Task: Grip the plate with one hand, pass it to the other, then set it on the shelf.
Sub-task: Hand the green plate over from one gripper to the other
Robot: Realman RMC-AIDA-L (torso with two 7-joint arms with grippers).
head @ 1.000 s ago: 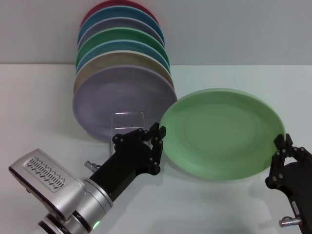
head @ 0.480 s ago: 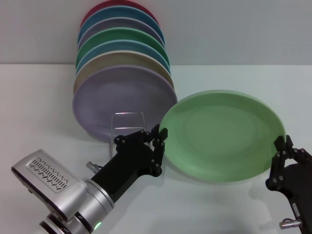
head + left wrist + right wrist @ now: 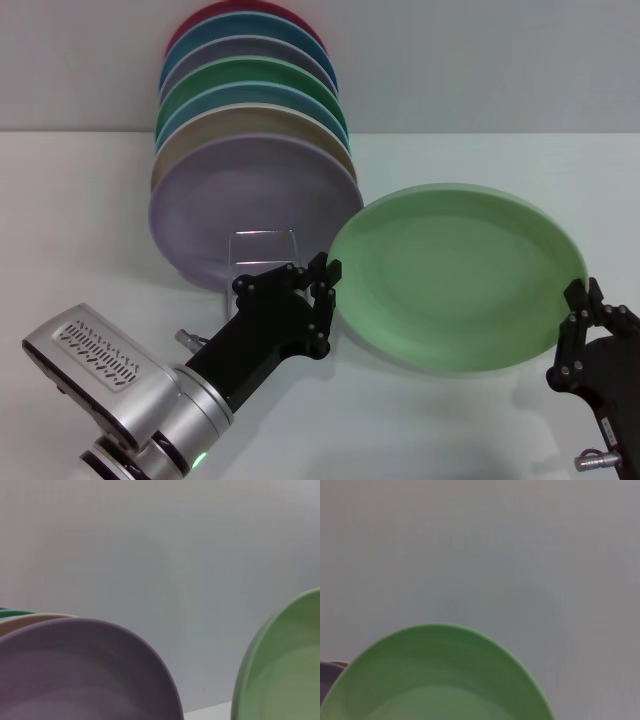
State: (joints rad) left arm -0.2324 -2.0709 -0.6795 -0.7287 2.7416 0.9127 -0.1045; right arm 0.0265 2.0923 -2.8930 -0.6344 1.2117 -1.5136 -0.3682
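Observation:
The light green plate [image 3: 455, 275] hangs tilted above the table between my two grippers. My left gripper [image 3: 325, 300], on the silver wrist with the grille, is shut on the plate's left rim. My right gripper [image 3: 592, 325], all black, sits at the plate's lower right rim with its jaws shut on the edge. The plate also shows in the left wrist view [image 3: 285, 680] and in the right wrist view [image 3: 435, 680]. The wire shelf's front loop [image 3: 262, 245] stands just behind my left gripper, in front of the stacked plates.
A row of upright coloured plates fills the rack at the back left, with the lilac plate [image 3: 250, 205] in front and a darker green plate [image 3: 250, 75] behind. The lilac plate shows in the left wrist view [image 3: 75, 675]. A grey wall stands behind the white table [image 3: 470, 430].
My right gripper has stayed in place at the plate's rim. The plate and my left gripper have barely shifted.

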